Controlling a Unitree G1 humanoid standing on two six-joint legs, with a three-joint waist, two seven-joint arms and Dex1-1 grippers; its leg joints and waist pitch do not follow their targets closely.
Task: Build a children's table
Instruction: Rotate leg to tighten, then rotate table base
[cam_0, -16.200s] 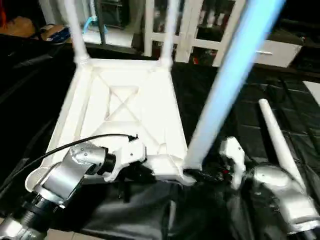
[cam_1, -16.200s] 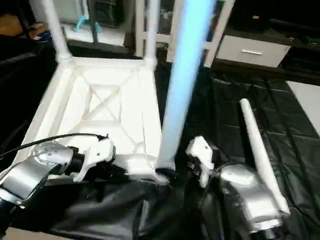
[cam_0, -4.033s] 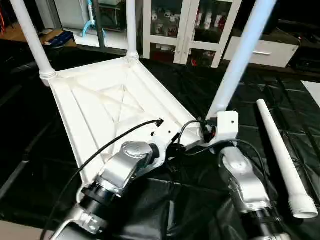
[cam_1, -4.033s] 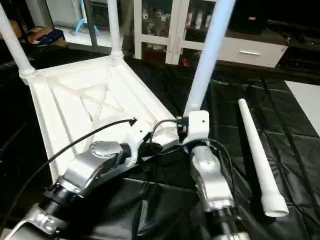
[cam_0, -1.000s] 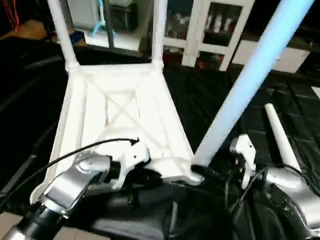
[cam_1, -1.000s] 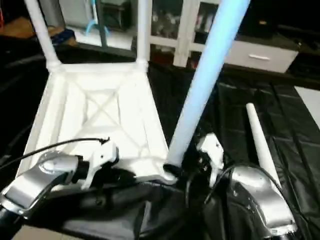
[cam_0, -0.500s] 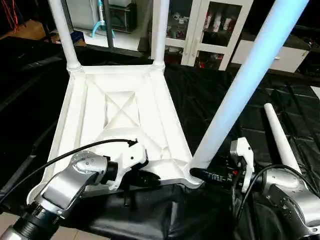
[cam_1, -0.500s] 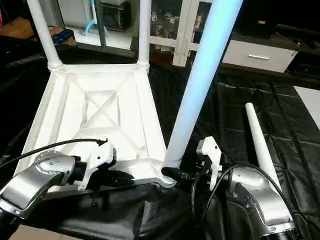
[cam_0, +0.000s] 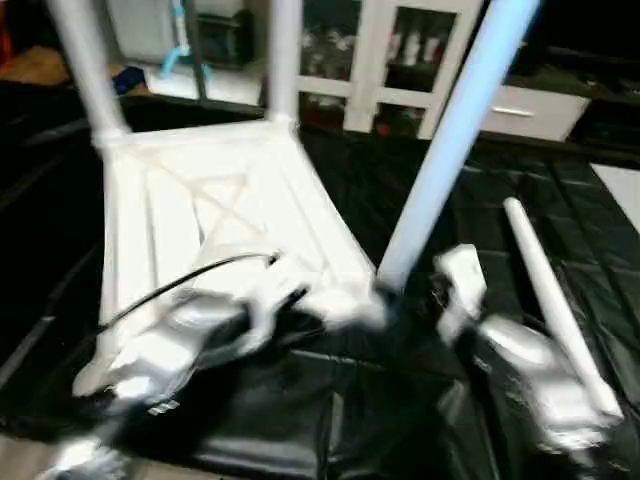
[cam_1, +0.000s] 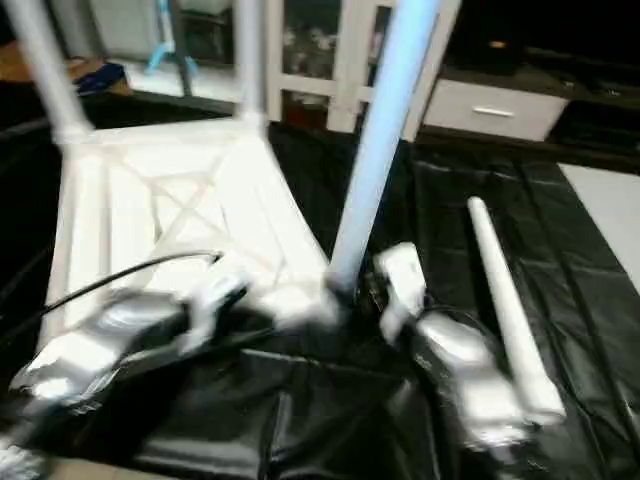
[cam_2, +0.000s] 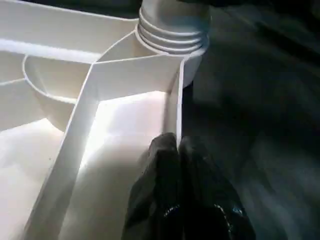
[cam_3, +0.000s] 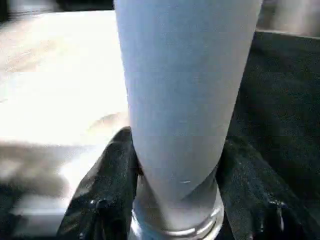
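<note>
The white plastic rectangular table top (cam_0: 200, 230), its X-ribbed underside turned upward, was seen lying on a black crinkled sheet (cam_0: 470, 190). Two long white tapered tube legs (cam_0: 85, 70) stood in the corner sockets at the far end, toward twelve o'clock. A third white tube leg (cam_0: 450, 140) rose from the near corner socket at about four o'clock of the top, leaning slightly toward one o'clock.

The left gripper (cam_2: 177, 145) was pressed together, its two black fingers pinching the thin upright side rim of the top just beside that socket. The right gripper (cam_3: 175, 165) was set around the base of the third leg, one black finger (cam_3: 107, 185) lying on either side of the tube and touching it.

A fourth white tapered leg (cam_0: 550, 290) lay loose on the sheet at three o'clock, near the right arm. A white glass-door cabinet (cam_0: 380, 60) stood beyond, at twelve o'clock.
</note>
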